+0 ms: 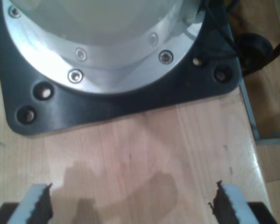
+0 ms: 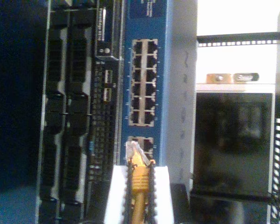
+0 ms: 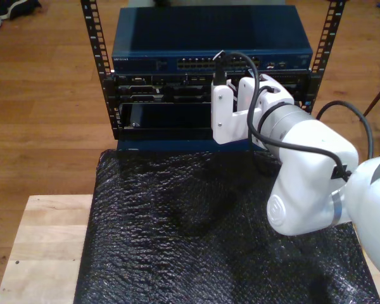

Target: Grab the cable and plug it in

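The cable (image 2: 139, 182) is yellow-orange, and its clear plug (image 2: 133, 149) points at the blue switch (image 2: 165, 93). My second gripper (image 2: 139, 169) is shut on the cable just behind the plug. The plug tip hangs in front of the lowest pair of ports (image 2: 143, 142), a short way off the panel. In the exterior view my second gripper (image 3: 220, 75) reaches up to the port row (image 3: 209, 63) of the switch (image 3: 209, 38) in the rack. My first gripper (image 1: 130, 198) stands open over bare wood (image 1: 144, 149), with nothing between its fingers.
A dark arm base plate (image 1: 130, 100) with a silver flange (image 1: 107, 70) lies ahead of my first gripper. Black bubble wrap (image 3: 196, 234) covers the table in front of the rack. Black rack posts (image 3: 95, 50) flank the switch, and black modules (image 3: 164, 92) sit beneath it.
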